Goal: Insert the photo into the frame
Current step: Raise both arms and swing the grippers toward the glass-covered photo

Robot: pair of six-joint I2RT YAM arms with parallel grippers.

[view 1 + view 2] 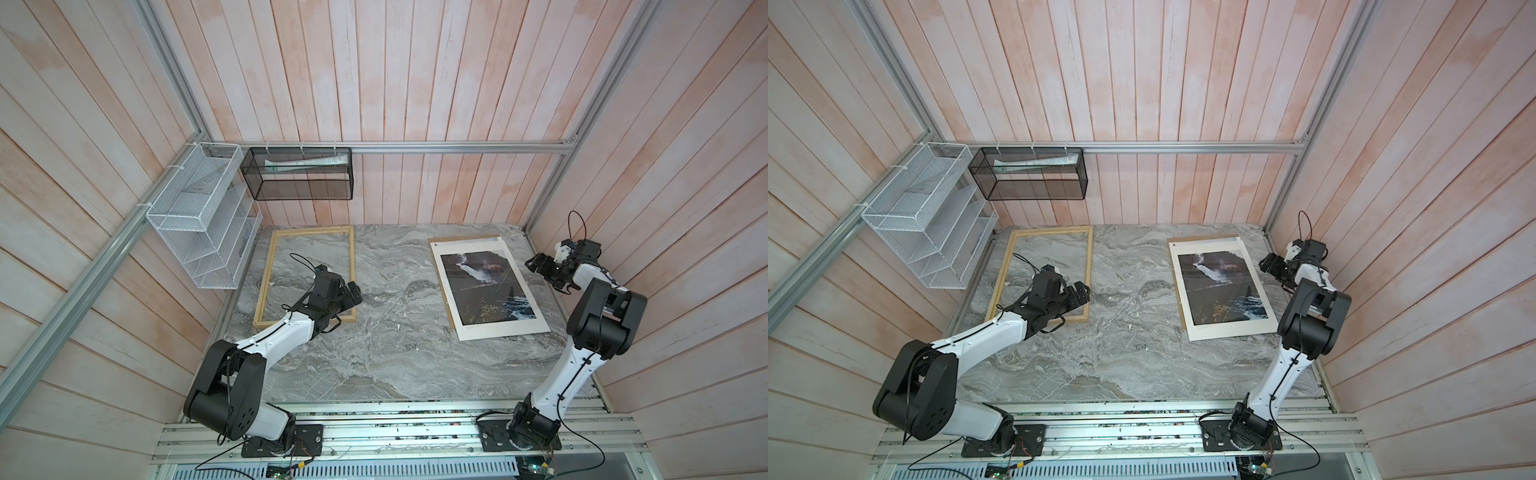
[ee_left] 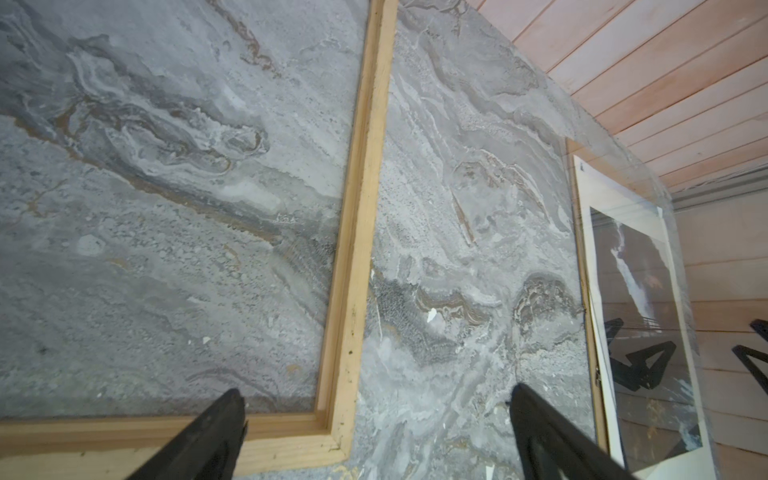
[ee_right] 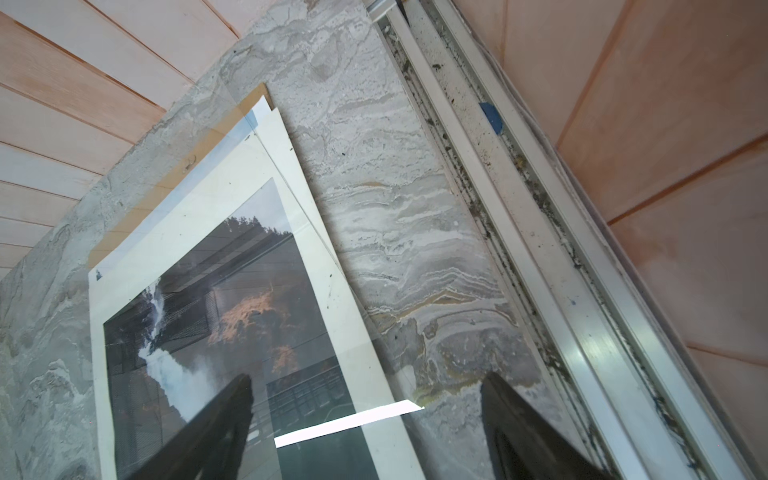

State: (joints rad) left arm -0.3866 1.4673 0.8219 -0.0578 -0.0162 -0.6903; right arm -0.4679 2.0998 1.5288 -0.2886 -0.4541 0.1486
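Left gripper (image 1: 354, 291) hangs spread wide over the frame (image 1: 266, 275), near right corner; right gripper (image 1: 534, 264), fingers apart and empty, hovers near the photo (image 1: 490, 286) at its far right edge.

One frame (image 1: 311, 230); one photo (image 1: 482, 286); one brown panel (image 3: 199, 145); two mesh racks (image 1: 195, 216) (image 1: 299, 174); two pincers (image 1: 355, 293) (image 1: 542, 272).
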